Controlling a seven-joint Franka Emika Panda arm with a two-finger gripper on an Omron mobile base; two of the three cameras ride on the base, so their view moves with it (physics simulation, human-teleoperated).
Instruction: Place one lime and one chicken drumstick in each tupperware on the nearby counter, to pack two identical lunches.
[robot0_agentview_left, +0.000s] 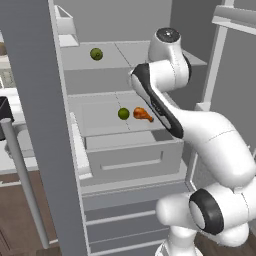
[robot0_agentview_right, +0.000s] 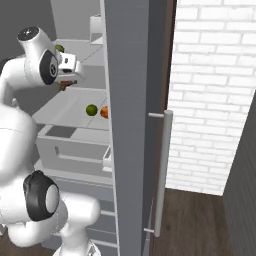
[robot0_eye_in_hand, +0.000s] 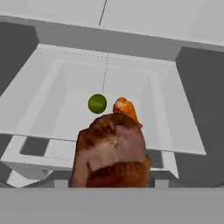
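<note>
So the pincer (robot0_agentview_right: 66, 84) is clamped about halfway shut on a chicken drumstick (robot0_eye_in_hand: 111, 151), held up in front of the open fridge. On the shelf (robot0_agentview_left: 100, 122) ahead, around 12 o'clock from it in the hand view, a lime (robot0_eye_in_hand: 97, 103) sits just beside a second drumstick (robot0_eye_in_hand: 126, 109). Next move probably means reaching down toward that shelf.

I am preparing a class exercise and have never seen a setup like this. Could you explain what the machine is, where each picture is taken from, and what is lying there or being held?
It is a rendered white robot arm reaching into an open grey fridge. Two pictures come from cameras on its base, behind it to the left and right. The third looks along its gripper. On the middle pale shelf lie a round green lime and an orange-brown chicken drumstick. A second lime sits on the shelf above. The gripper holds another browned drumstick, large in the hand view.
</note>
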